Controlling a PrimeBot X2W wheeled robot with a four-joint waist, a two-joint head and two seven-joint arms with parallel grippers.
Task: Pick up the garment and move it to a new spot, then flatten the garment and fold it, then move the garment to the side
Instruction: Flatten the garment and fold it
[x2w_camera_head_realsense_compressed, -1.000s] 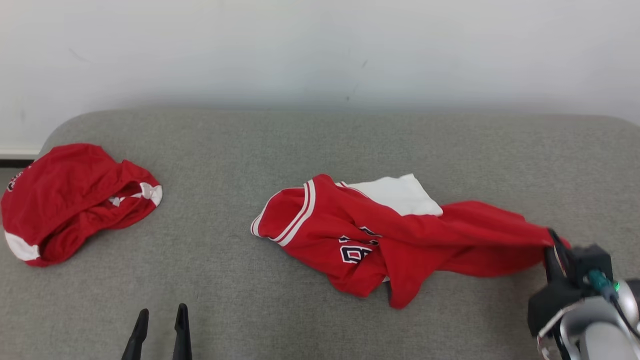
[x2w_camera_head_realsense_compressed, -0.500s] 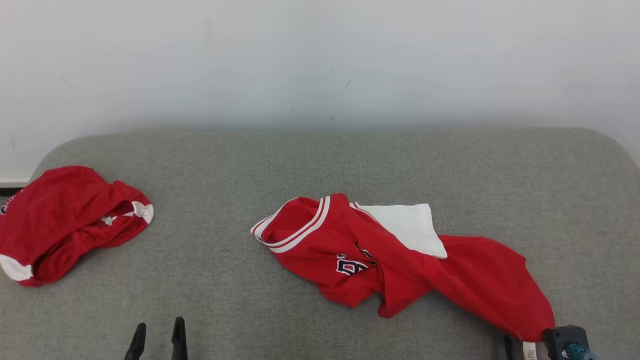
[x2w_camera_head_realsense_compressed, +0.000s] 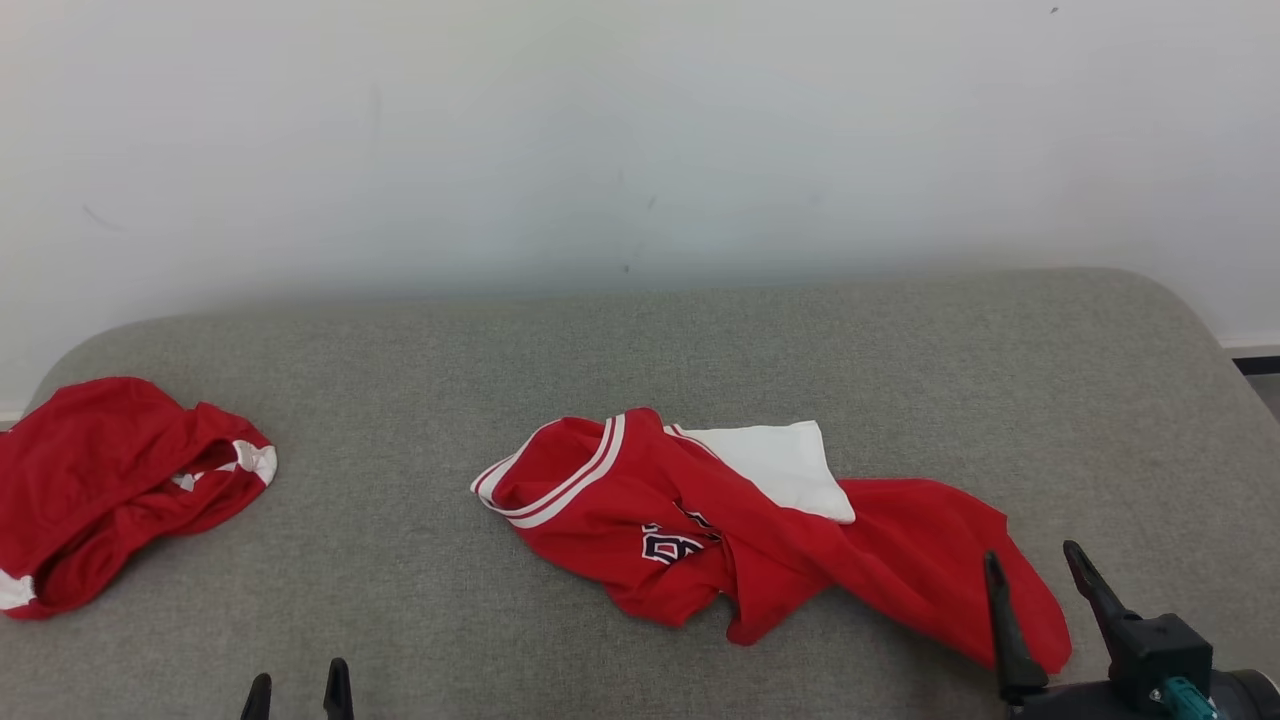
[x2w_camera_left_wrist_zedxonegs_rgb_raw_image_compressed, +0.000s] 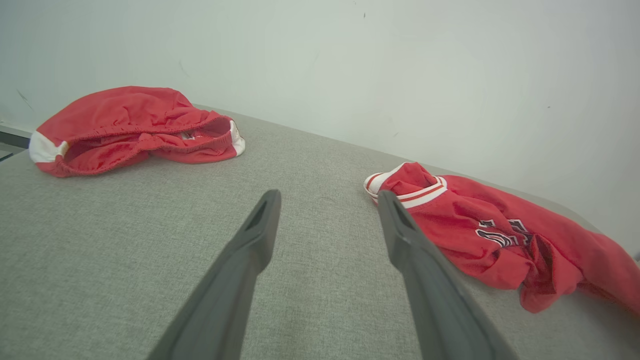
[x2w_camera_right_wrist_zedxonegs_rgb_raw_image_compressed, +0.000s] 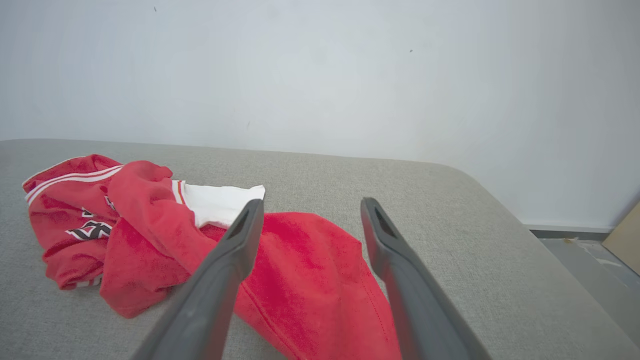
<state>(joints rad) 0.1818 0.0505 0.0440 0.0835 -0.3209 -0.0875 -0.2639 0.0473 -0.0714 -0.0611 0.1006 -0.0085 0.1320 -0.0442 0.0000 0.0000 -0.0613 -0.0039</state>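
Observation:
The garment (x2w_camera_head_realsense_compressed: 720, 520), a crumpled red jersey with white trim, dark lettering and a white panel, lies on the middle-right of the grey padded surface (x2w_camera_head_realsense_compressed: 700, 340). My right gripper (x2w_camera_head_realsense_compressed: 1031, 552) stands open at the lower right, its fingers over the garment's near right end with nothing between them. In the right wrist view the right gripper (x2w_camera_right_wrist_zedxonegs_rgb_raw_image_compressed: 311, 202) is spread above the red cloth (x2w_camera_right_wrist_zedxonegs_rgb_raw_image_compressed: 310, 280). My left gripper (x2w_camera_head_realsense_compressed: 298, 682) is open at the bottom left, clear of the garment. The left wrist view shows the left gripper (x2w_camera_left_wrist_zedxonegs_rgb_raw_image_compressed: 328, 195) wide apart and the garment (x2w_camera_left_wrist_zedxonegs_rgb_raw_image_compressed: 500, 230) to its right.
A second bunched red garment (x2w_camera_head_realsense_compressed: 110, 480) with white trim lies at the surface's far left, also seen as the red heap (x2w_camera_left_wrist_zedxonegs_rgb_raw_image_compressed: 125, 120). A pale wall runs behind the surface. The surface's rounded right corner drops to the floor (x2w_camera_right_wrist_zedxonegs_rgb_raw_image_compressed: 590, 250).
My right gripper has opened and let go of the garment's right end, which now lies on the surface. The gripper drew back toward the near edge. The head camera also shifted.

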